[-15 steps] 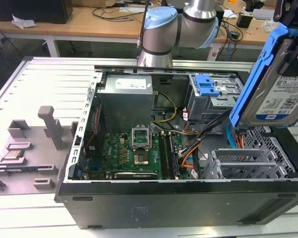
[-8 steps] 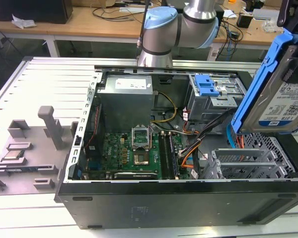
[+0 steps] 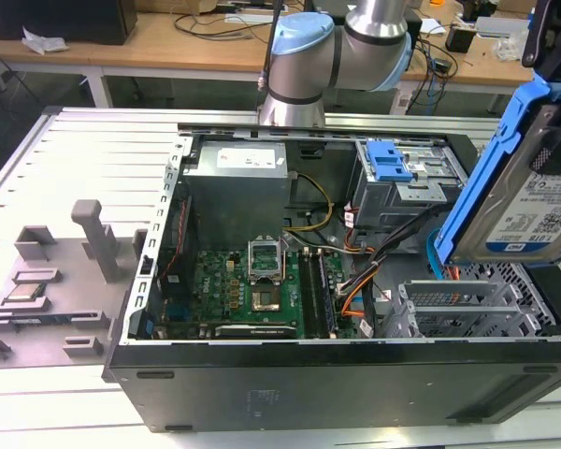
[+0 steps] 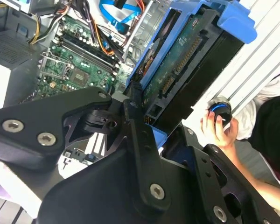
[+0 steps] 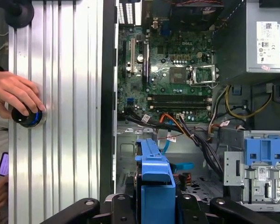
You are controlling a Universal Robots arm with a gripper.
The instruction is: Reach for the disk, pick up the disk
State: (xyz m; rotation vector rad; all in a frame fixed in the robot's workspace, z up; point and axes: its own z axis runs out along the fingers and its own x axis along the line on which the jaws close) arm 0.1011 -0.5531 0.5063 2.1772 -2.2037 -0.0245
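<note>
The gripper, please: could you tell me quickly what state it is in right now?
Gripper: shut on the disk, held lifted above the open computer case.

Layout: open computer case on the slatted table, disk held above its right end.

I see the case lying open on the table. In the exterior view the motherboard sits inside at its left, the drive cage behind at its right. The disk hangs tilted above the right end, in the gripper. A person's hand rests on the table beside the case.
</note>
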